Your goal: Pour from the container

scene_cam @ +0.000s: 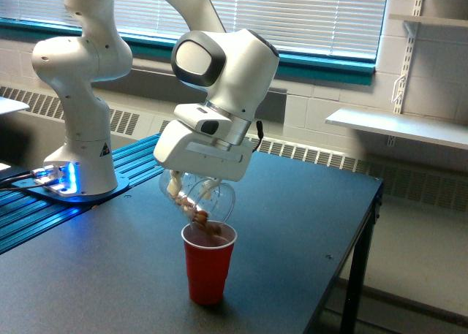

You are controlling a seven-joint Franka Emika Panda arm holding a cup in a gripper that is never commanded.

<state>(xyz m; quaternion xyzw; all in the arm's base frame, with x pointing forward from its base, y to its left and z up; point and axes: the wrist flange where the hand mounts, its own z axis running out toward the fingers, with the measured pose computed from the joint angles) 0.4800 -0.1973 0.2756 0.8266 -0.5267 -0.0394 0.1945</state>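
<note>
The container (208, 199) is a clear cup held tilted steeply, its mouth down toward the exterior view's right, just above the red cup (208, 264). My gripper (191, 183) is shut on the container from above, its fingers mostly hidden under the white hand. A few brown nut-like pieces (197, 215) remain near the container's lip and are dropping out. Brown pieces lie in the red cup well below its rim. The red cup stands upright on the dark table (292, 232).
The arm's white base (79, 166) stands on a blue ribbed plate at the exterior view's left. The table's edge (365, 224) runs down the right side. A white shelf (398, 126) and radiator line the back wall.
</note>
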